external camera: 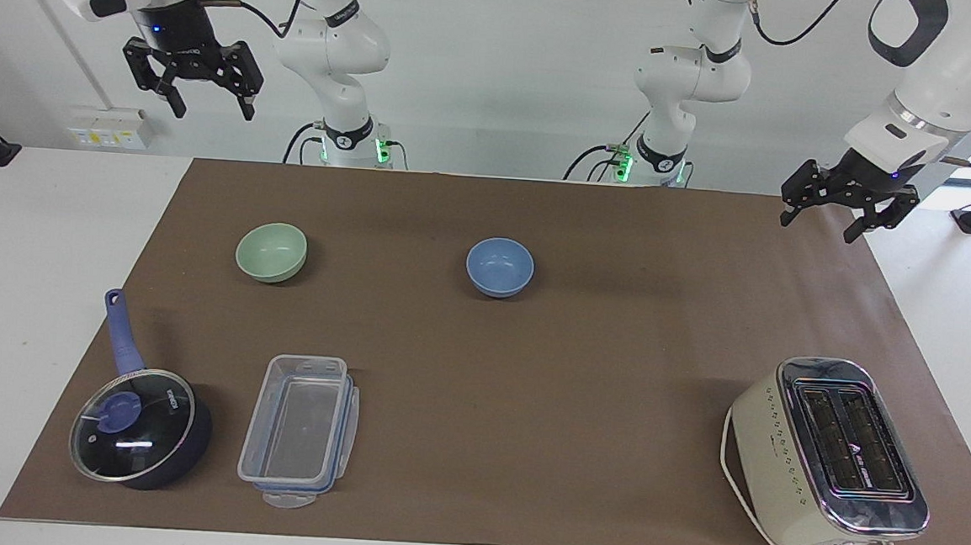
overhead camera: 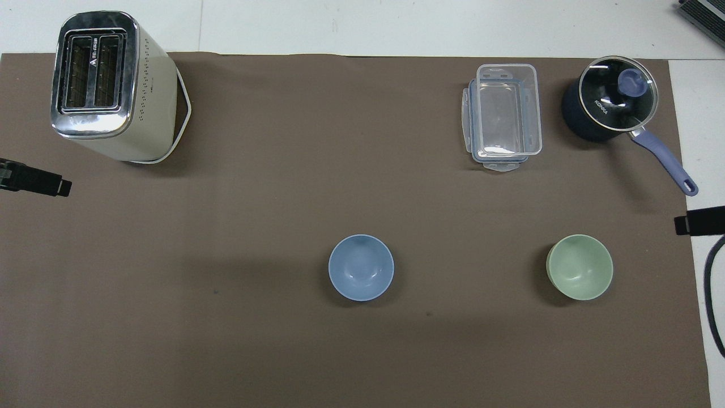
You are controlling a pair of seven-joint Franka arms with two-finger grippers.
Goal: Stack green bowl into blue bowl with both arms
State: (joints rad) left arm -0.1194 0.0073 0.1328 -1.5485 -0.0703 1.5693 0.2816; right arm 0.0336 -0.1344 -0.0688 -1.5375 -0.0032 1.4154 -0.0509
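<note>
The pale green bowl (external camera: 271, 251) (overhead camera: 579, 267) sits upright on the brown mat toward the right arm's end of the table. The light blue bowl (external camera: 499, 267) (overhead camera: 361, 267) stands about mid-table, at the same distance from the robots. Both bowls are empty and apart. My right gripper (external camera: 213, 111) hangs open and high, off the mat's corner at its own end. My left gripper (external camera: 821, 227) is open and raised over the mat's corner at the left arm's end. Neither gripper holds anything. In the overhead view only one of the left fingers (overhead camera: 34, 180) and one of the right fingers (overhead camera: 699, 221) show at the edges.
A cream toaster (external camera: 828, 454) (overhead camera: 107, 85) stands farthest from the robots at the left arm's end. At the right arm's end, farther out than the green bowl, sit a clear plastic container (external camera: 299, 430) (overhead camera: 504, 116) and a dark blue glass-lidded saucepan (external camera: 139, 424) (overhead camera: 609, 105).
</note>
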